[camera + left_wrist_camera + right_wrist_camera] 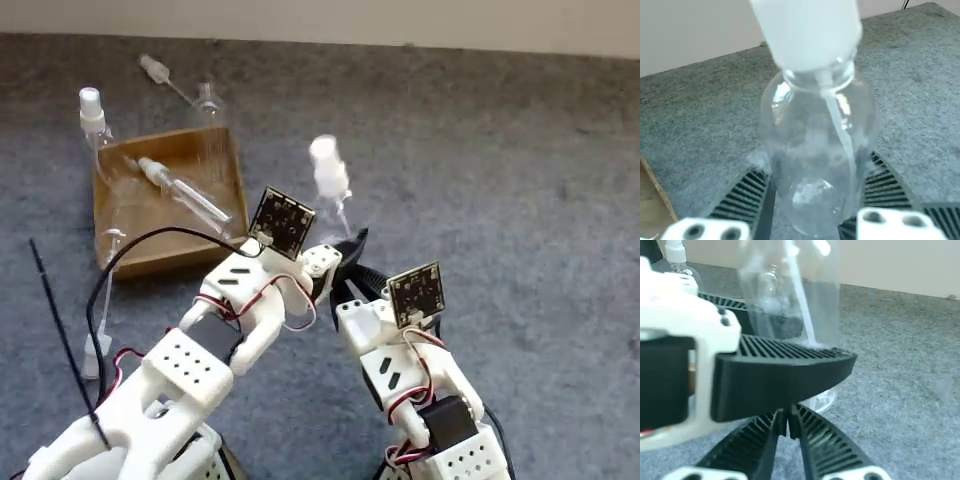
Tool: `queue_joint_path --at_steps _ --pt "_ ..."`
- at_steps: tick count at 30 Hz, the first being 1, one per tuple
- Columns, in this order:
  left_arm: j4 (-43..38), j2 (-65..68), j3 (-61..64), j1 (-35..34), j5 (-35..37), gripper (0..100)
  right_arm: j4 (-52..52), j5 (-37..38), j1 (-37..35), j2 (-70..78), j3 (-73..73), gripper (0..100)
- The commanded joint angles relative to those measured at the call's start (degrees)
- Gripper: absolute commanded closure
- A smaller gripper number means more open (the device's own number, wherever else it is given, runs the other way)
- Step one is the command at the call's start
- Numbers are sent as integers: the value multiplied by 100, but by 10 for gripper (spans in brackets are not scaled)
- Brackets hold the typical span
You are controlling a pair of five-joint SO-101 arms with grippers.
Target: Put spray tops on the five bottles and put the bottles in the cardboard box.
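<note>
One clear bottle [810, 130], white spray top [807, 30] on, gripped by left end effector [816, 175]; right end effector [788, 417] closed.

Arms: I count two, the left arm [225, 325] and the right arm [400, 365].
Cardboard box [165, 263]: one.
Bottles [207, 100]: three for sure; those inside the box I can't separate.
Spray tops [155, 70]: four white heads counted; a fifth I can't confirm.

Carpet [500, 180] offers passage right of the bottle [328, 175]; the cardboard box [238, 185] blocks left.
</note>
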Motion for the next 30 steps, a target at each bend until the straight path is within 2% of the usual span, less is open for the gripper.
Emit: queue_joint_path --at_steps 1,7,21,26,30 --pt "229 -541 -66 444 18 916 -145 62 136 -92 48 991" --pt "211 -690 31 -13 9 916 -127 62 136 -92 48 991" --pt "246 -673 -699 -2448 -9 916 -136 62 136 -92 330 991" --pt "967 -541 -1323 -3213 -18 913 -136 62 136 -92 347 991" --pt "1011 356 -2035 -3741 -18 912 -136 62 136 -92 470 991"
